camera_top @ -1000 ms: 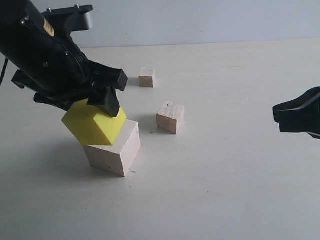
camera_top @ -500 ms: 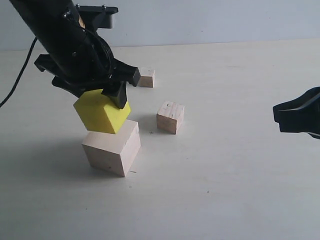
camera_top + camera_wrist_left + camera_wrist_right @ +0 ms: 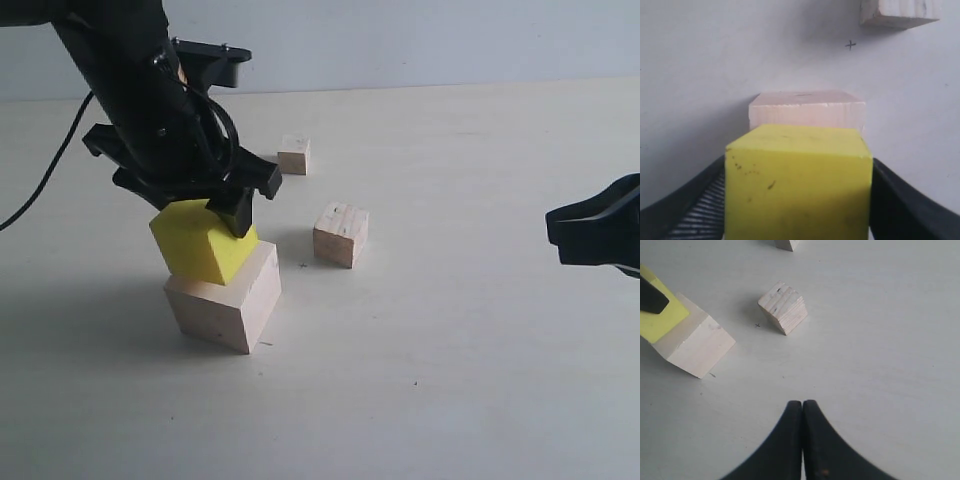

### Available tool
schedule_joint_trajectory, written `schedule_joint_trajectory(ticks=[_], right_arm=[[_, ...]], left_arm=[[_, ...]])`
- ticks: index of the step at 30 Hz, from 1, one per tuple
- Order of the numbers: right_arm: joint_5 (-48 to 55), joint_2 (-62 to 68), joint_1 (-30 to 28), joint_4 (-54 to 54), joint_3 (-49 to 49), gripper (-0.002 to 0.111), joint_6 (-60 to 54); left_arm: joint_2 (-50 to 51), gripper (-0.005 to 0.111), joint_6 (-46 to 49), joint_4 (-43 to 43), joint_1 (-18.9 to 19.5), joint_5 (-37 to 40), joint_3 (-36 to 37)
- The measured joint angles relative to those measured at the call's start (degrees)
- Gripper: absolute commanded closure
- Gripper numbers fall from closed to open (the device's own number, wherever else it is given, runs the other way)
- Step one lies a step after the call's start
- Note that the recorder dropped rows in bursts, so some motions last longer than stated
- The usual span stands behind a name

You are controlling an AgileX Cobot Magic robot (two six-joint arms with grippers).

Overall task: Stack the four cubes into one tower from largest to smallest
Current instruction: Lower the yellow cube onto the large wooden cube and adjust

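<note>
- On the table (image 3: 450,350), left of the middle, the tower (image 3: 225,305) is only begun: our left tool (image 3: 200,205) grips the yellow cube (image 3: 205,245), tilted, on the largest cube (image 3: 805,107).
- We should level it, centre it, then release (two small cubes (image 3: 341,234) wait nearby).
- Opposite, our right tool (image 3: 802,440) is closed, empty.
- We read no brand or writing anywhere.

The left gripper (image 3: 200,208), clamped on the yellow cube (image 3: 198,248), blocks the room above the large pale cube (image 3: 225,302) towards the table's (image 3: 450,390) left edge. A narrow gap separates that pair from the medium cube (image 3: 341,234). The small cube (image 3: 294,155) stands apart, nearer the far edge. The near edge lies open. The right gripper (image 3: 802,407), jaws pressed together, hangs at the right edge.
</note>
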Motion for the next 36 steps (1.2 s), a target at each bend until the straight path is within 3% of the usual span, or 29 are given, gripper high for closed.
schedule_joint_trajectory(ticks=[36], right_arm=[[0.00, 0.00, 0.00, 0.00, 0.00, 0.108, -0.10]], left_arm=[[2.13, 0.101, -2.00, 2.20, -2.20, -1.77, 0.00]])
